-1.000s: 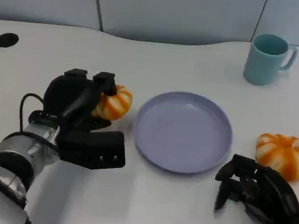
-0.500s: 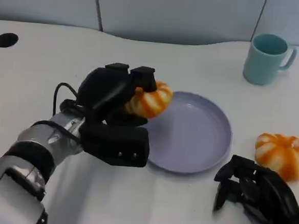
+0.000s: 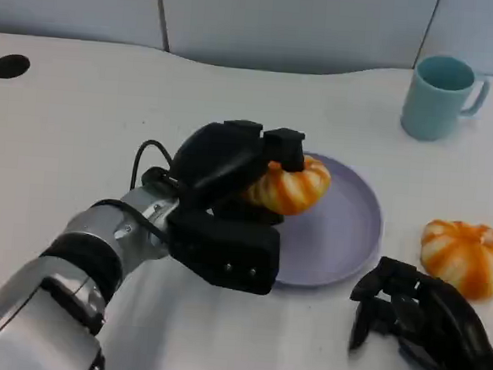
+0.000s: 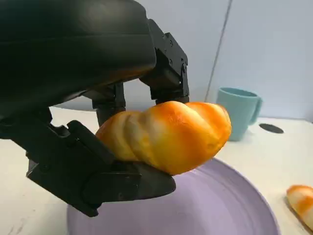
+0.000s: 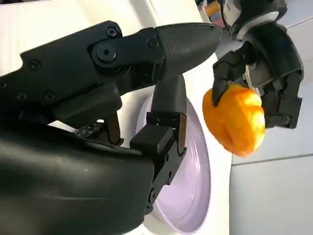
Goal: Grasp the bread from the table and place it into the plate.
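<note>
While the head view is looking down on the table (image 3: 80,139), the left hand (image 3: 231,163) is holding the bread (image 3: 290,186) up over the left part of the lavender plate (image 3: 353,235), its fingers wrapping the roll from above and below. The right hand (image 3: 419,320) is resting low near the table's edge, fingers curled and holding nothing, just in front of a second bread roll (image 3: 468,256) that is lying to the right of the plate. A teal mug (image 3: 439,97) is standing well apart at the far right.

In the left wrist view, the bread (image 4: 168,134) is sitting clamped between upper fingers (image 4: 168,73) and a lower pad, hanging clear above the plate (image 4: 220,205). Its ridged, glossy crust is looking smooth, so it is probably a little slippery, and judging by its puffed shape it is likely light and soft enough to dent under a hard squeeze. Taking it across the thick middle, as this hand is doing, is seeming the sensible hold. The mug (image 4: 239,112) is showing behind.

In the right wrist view, the right hand (image 5: 122,73) is looming close with empty, bent fingers, while beyond it the left hand (image 5: 264,63) is gripping the bread (image 5: 234,120) above the plate (image 5: 190,196).
</note>
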Robot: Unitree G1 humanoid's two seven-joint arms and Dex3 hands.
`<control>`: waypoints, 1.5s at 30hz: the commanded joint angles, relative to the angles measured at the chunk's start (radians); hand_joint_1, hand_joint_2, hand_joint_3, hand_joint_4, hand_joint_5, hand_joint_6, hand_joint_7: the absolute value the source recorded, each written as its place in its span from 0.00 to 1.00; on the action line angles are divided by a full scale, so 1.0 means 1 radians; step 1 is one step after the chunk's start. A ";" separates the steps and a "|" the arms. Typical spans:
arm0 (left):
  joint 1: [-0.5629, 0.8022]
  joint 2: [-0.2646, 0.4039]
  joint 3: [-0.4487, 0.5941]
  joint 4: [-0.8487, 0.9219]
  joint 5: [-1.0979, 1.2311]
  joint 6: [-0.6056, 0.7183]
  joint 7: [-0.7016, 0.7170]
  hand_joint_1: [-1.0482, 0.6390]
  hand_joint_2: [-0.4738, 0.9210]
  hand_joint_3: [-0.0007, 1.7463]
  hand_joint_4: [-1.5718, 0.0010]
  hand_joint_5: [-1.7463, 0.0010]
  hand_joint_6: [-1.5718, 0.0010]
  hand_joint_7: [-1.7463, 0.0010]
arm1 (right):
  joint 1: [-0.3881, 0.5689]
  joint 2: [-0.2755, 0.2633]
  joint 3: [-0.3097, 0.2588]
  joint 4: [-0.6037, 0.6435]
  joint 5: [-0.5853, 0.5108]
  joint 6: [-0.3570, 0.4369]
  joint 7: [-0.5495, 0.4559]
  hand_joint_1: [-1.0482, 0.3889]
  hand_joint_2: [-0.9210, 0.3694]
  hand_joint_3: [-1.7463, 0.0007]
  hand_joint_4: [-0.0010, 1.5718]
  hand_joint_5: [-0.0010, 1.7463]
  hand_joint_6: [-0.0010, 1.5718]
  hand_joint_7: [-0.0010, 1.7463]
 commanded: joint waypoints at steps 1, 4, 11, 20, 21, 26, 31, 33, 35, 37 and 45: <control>-0.026 -0.006 -0.011 -0.005 0.011 0.004 0.005 0.43 0.82 0.54 0.42 0.00 0.53 0.00 | 0.028 -0.002 0.006 -0.004 -0.004 0.010 -0.007 0.38 0.00 0.86 0.40 0.92 0.42 0.69; -0.026 -0.015 -0.018 -0.004 0.017 0.012 0.010 0.42 0.83 0.53 0.41 0.00 0.52 0.00 | 0.033 -0.003 0.010 -0.011 -0.010 0.006 -0.013 0.38 0.00 0.85 0.41 0.91 0.43 0.69; -0.036 -0.018 -0.012 0.003 -0.011 0.025 -0.103 0.45 0.81 0.58 0.47 0.00 0.53 0.08 | 0.042 -0.001 0.016 -0.033 0.000 0.029 -0.015 0.38 0.00 0.85 0.43 0.91 0.44 0.68; -0.039 -0.013 -0.013 -0.008 -0.012 0.057 -0.204 0.45 0.96 0.25 0.63 0.46 0.61 0.72 | 0.056 -0.002 0.024 -0.069 -0.001 0.054 -0.031 0.39 0.00 0.86 0.42 0.91 0.44 0.68; -0.043 -0.012 -0.019 -0.008 -0.005 0.073 -0.221 0.43 0.97 0.22 0.69 0.48 0.65 0.75 | 0.058 -0.003 0.026 -0.071 -0.006 0.054 -0.035 0.38 0.00 0.86 0.42 0.91 0.44 0.68; -0.048 -0.012 -0.031 -0.016 0.004 0.115 -0.267 0.32 1.00 0.13 0.88 0.57 0.76 0.82 | 0.059 -0.005 0.026 -0.072 0.000 0.059 -0.031 0.39 0.00 0.85 0.42 0.91 0.44 0.67; -0.048 -0.011 -0.029 -0.020 -0.004 0.122 -0.289 0.25 1.00 0.11 0.96 0.62 0.80 0.85 | 0.052 -0.005 0.021 -0.054 0.007 0.044 -0.014 0.39 0.00 0.85 0.41 0.91 0.43 0.67; -0.049 -0.009 -0.026 -0.023 -0.006 0.125 -0.296 0.25 1.00 0.11 0.96 0.62 0.80 0.85 | 0.052 -0.006 0.023 -0.057 0.001 0.044 -0.022 0.39 0.00 0.85 0.41 0.91 0.43 0.67; -0.050 -0.008 -0.023 -0.026 -0.010 0.129 -0.305 0.22 1.00 0.08 0.99 0.63 0.81 0.86 | 0.053 -0.007 0.026 -0.062 -0.007 0.045 -0.032 0.38 0.00 0.85 0.42 0.91 0.44 0.67; -0.050 -0.008 -0.015 -0.027 -0.019 0.128 -0.317 0.21 1.00 0.07 1.00 0.66 0.81 0.87 | 0.055 -0.005 0.026 -0.067 -0.007 0.049 -0.040 0.38 0.00 0.85 0.42 0.91 0.44 0.67; -0.039 0.007 0.014 -0.042 -0.052 0.116 -0.333 0.19 1.00 0.06 1.00 0.71 0.84 0.88 | 0.054 -0.005 0.026 -0.066 -0.001 0.057 -0.039 0.37 0.00 0.86 0.43 0.91 0.45 0.68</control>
